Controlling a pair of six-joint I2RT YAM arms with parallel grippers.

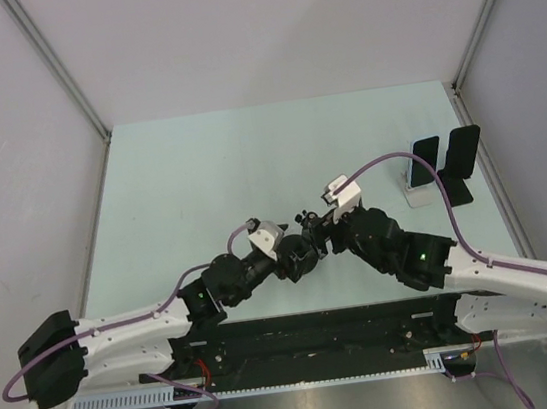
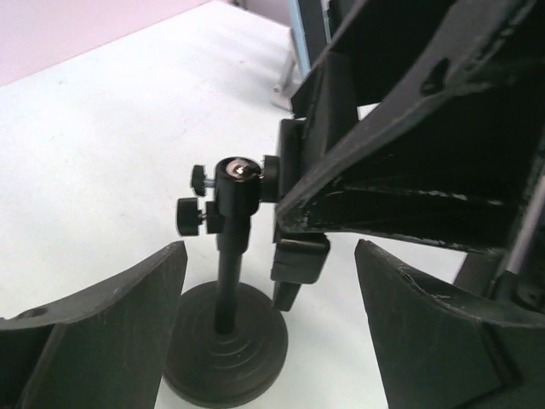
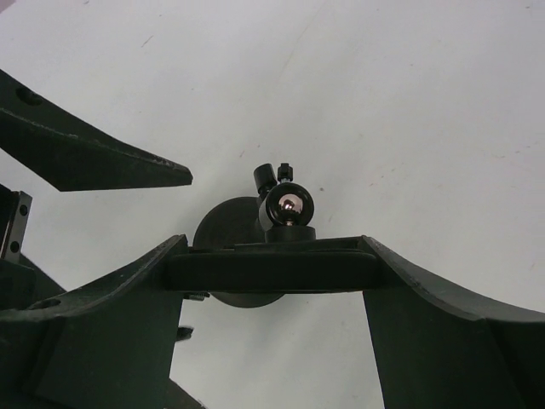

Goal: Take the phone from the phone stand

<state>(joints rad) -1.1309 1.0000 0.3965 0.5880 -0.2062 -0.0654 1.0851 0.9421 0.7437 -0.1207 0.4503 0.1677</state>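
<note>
Left gripper (image 2: 270, 245) stands wide open with nothing in it, one finger on each side of the phone stand (image 2: 226, 345) and neither touching it. Its round black base sits low between those fingers on the white table (image 1: 247, 157). Up the thin post is the ball head (image 2: 237, 175), with small knobs sticking out to the left.

Just right of the ball head is the phone (image 3: 272, 271), a dark flat slab seen edge-on and pressed up against the stand's cradle. The right gripper (image 3: 272, 256) has it, with a finger on each end of the slab and the jaws spread wide to span it. I can't tell whether the cradle clamp has let go.

On handling, I'd expect the phone to be rigid, with some weight to it, slick on its faces and unforgiving if dropped. The side edges, where the right fingers sit now, look like the best hold. The stand looks light above its base, so it may tip or lift along with the phone. The post just above the base is where the free left fingers could steady it.
</note>
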